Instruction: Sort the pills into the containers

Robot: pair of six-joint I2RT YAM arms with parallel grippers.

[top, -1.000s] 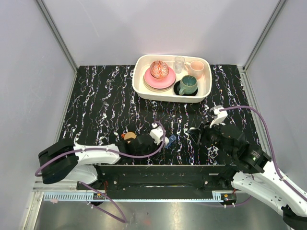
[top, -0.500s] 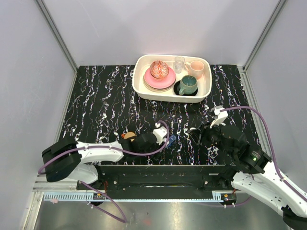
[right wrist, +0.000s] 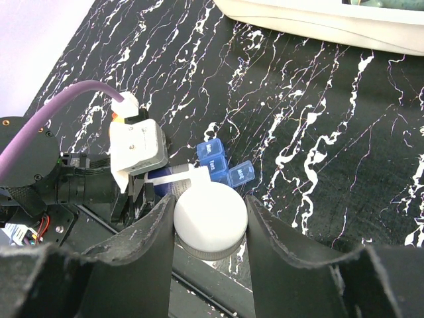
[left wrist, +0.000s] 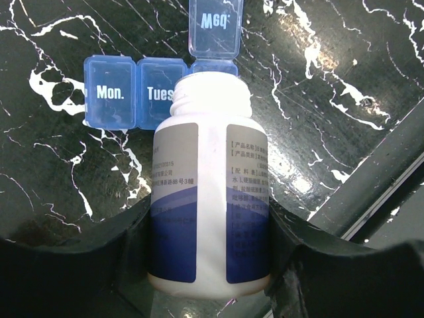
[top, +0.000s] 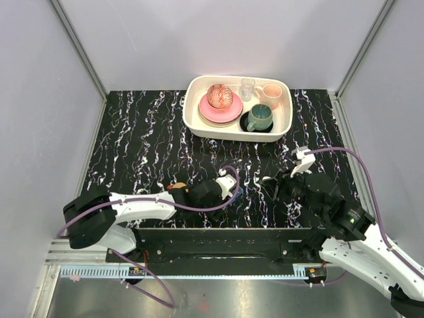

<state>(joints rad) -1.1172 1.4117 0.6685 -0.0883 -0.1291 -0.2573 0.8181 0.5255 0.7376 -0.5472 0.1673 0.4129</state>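
Note:
My left gripper [left wrist: 211, 268] is shut on a white bottle with a blue label [left wrist: 211, 192]. The bottle lies tilted, its uncapped mouth over the blue translucent pill box [left wrist: 112, 93]. The box's "Wed" lid [left wrist: 215, 23] stands open; the "Mon." and "Tues" lids are shut. My right gripper [right wrist: 210, 228] is shut on the bottle's white cap [right wrist: 210, 212], held above and near the pill box [right wrist: 215, 162]. In the top view the left gripper [top: 222, 189] is at the front centre and the right gripper [top: 271, 185] is to its right. The orange cup [top: 177, 186] peeks out behind the left arm. No pills show.
A white tray [top: 199, 122] at the back holds pink plates [top: 220, 109], a teal mug [top: 260, 118], a pink cup [top: 270, 95] and a small glass [top: 247, 87]. A black rail [top: 218, 238] runs along the near table edge.
My left gripper has moved right and a little forward with the bottle, bringing its mouth over the pill box. The right arm has not moved.

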